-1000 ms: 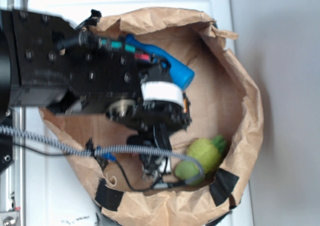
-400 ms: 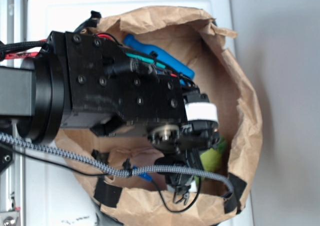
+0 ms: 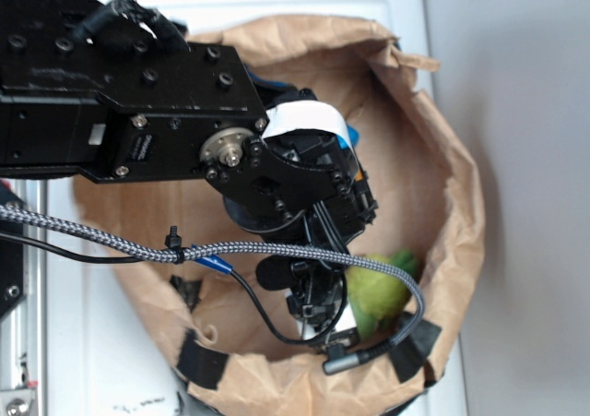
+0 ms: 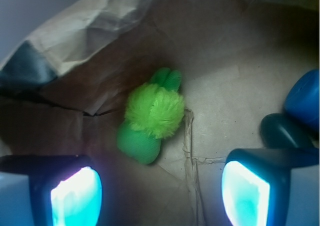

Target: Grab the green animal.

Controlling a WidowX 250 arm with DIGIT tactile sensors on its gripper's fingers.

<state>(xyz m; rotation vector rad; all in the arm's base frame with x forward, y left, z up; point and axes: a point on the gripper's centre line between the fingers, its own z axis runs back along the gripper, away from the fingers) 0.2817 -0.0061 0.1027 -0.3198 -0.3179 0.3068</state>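
Observation:
The green animal (image 4: pixel 150 117) lies on the floor of the brown paper bag (image 4: pixel 235 85), close to the bag's wall. It has a fuzzy yellow-green body, a smooth green head toward the camera and two darker nubs at the far end. In the exterior view the green animal (image 3: pixel 380 287) peeks out just right of the black arm. My gripper (image 4: pixel 160 193) hangs open above it, the two glowing pads wide apart, the toy just ahead of the gap and touching neither pad. The gripper (image 3: pixel 318 310) itself is only partly hidden under cables.
A blue bottle (image 4: pixel 304 98) and a dark green capsule-shaped object (image 4: pixel 281 131) lie at the right, near the right finger. The paper bag's wall (image 3: pixel 461 204) rings everything, patched with black tape (image 3: pixel 198 359). A braided cable (image 3: pixel 111 236) crosses in front.
The arm has swung and its wrist now points down into the bag beside the toy. The toy stays in the bag's lower right corner.

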